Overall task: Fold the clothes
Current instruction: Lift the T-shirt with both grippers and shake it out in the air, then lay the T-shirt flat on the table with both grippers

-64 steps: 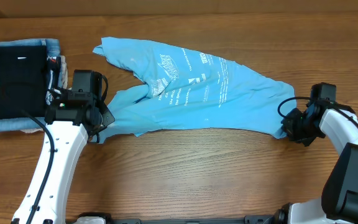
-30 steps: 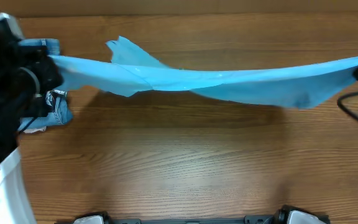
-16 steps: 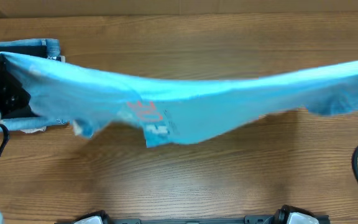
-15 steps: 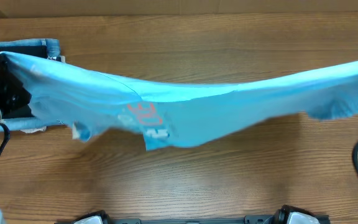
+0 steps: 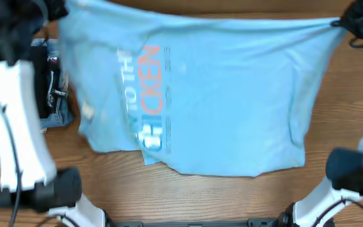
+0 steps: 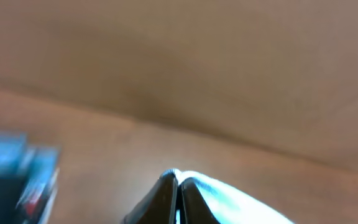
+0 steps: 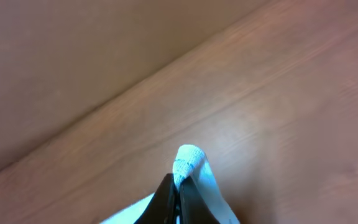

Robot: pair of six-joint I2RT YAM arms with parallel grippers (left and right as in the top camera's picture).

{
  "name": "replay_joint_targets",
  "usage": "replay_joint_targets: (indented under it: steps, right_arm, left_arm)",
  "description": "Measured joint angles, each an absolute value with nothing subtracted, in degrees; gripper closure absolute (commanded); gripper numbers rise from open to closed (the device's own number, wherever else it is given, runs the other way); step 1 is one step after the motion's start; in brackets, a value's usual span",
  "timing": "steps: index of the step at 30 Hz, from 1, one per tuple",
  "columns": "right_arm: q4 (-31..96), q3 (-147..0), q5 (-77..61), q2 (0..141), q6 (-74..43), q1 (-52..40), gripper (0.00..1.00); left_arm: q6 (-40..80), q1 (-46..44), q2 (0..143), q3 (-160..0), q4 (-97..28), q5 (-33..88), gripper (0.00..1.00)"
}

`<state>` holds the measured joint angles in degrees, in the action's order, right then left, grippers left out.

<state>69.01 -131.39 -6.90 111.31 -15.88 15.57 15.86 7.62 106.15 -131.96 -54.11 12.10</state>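
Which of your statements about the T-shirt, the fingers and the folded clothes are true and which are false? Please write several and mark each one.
1. The T-shirt is held up, spread between both arms. True.
2. The right fingers are open and hold nothing. False: they are shut on a corner of the T-shirt.
3. The left fingers are shut on blue cloth. True.
4. The lettering is black. False: it is coral-pink and white.
5. The folded denim garment lies at the right. False: it lies at the left of the table.
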Motion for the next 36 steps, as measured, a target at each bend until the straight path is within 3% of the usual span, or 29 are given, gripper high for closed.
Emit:
replay_joint_targets:
  steps: [5,10,14,19,23,28,36]
  right_arm:
    - [60.27,-132.38,-9.45,112.60,-18.96,15.22,0.96]
    - [61.10,-142.87,-10.28,111.77,-19.46,15.22,0.96]
    - [67.96,-148.05,-10.24,108.18,-18.02,15.22,0.96]
    - [80.16,-148.09,-8.99,105.82,-14.98,15.25,0.96]
    - [85.78,-142.17,-7.86,106.56,-11.66,15.27,0.96]
    - [89.36,-129.36,-5.45,107.68,-8.97,15.29,0.96]
    - [87.22,-108.09,-3.73,107.98,-7.86,15.29,0.96]
  left_arm:
    - [16.99,6.90,110.28,-131.92,-43.05,13.76,0.96]
    - [16.97,8.40,110.13,-144.20,-42.35,15.22,0.96]
    - [15.09,9.80,107.28,-153.86,-50.22,15.62,0.96]
    - [12.95,8.08,103.55,-157.16,-69.49,16.56,0.96]
    - [11.79,5.04,105.56,-153.95,-84.86,16.88,0.96]
    - [10.39,2.07,113.95,-146.50,-95.26,16.97,0.96]
    - [8.88,-1.50,118.85,-127.76,-96.23,15.81,0.95]
